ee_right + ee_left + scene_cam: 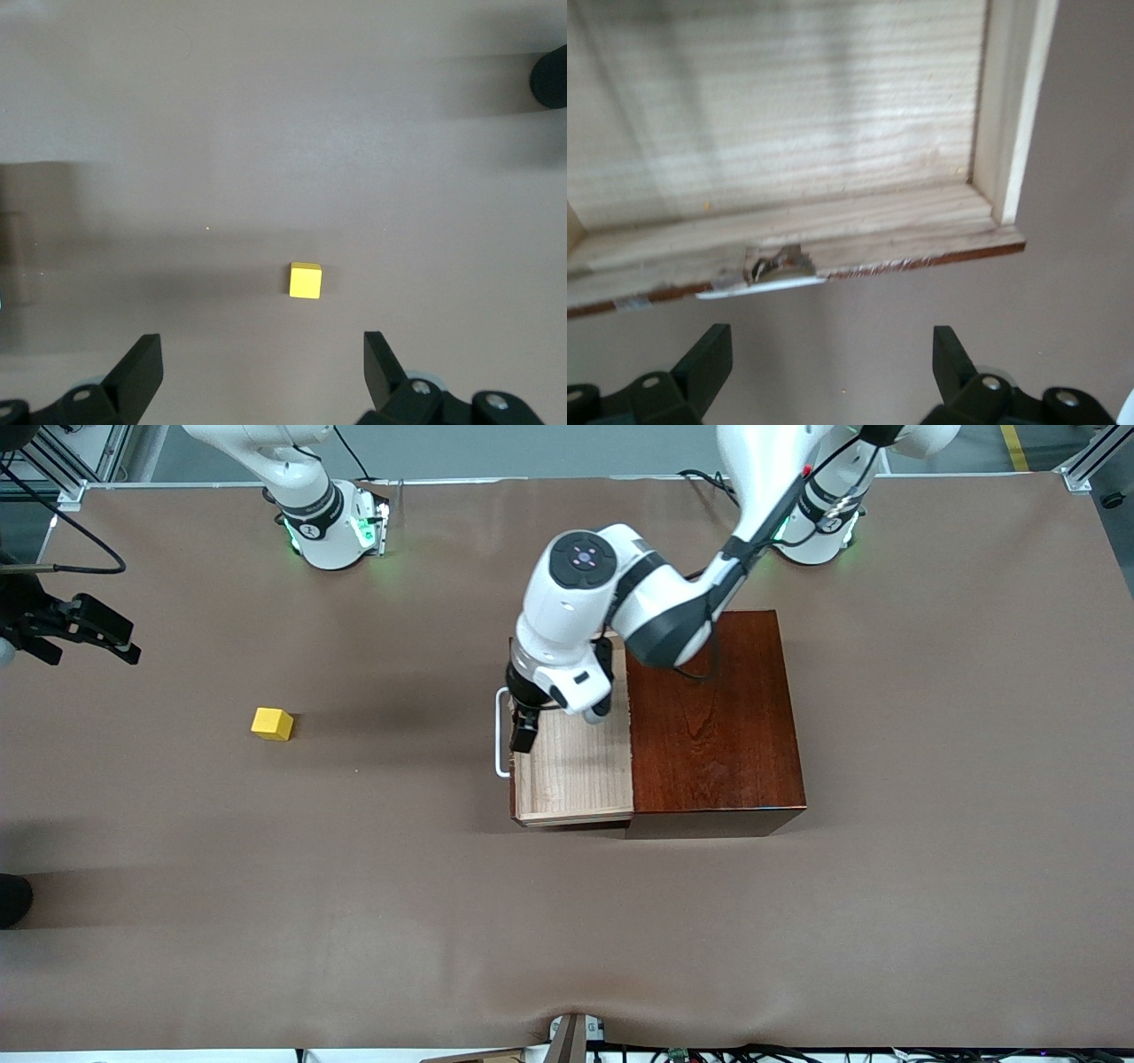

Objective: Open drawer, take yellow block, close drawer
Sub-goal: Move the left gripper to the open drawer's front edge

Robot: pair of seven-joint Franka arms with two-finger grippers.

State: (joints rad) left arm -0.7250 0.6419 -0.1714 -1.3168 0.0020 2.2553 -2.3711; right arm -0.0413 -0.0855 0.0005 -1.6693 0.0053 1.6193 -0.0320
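Note:
The drawer (576,771) stands pulled out of the mahogany box (713,717) toward the right arm's end of the table, and its pale wood floor (788,115) is bare. My left gripper (521,728) hangs open over the drawer's front and white handle (502,731), with nothing between its fingers (709,359). The yellow block (272,724) lies on the brown table, well clear of the drawer toward the right arm's end. My right gripper (263,363) is open in the air, and the yellow block (305,280) lies on the table just ahead of it.
The brown table cover (567,921) spreads wide around the box. A dark round object (11,899) sits at the table's edge at the right arm's end. The drawer's front rim shows a chipped spot (778,264).

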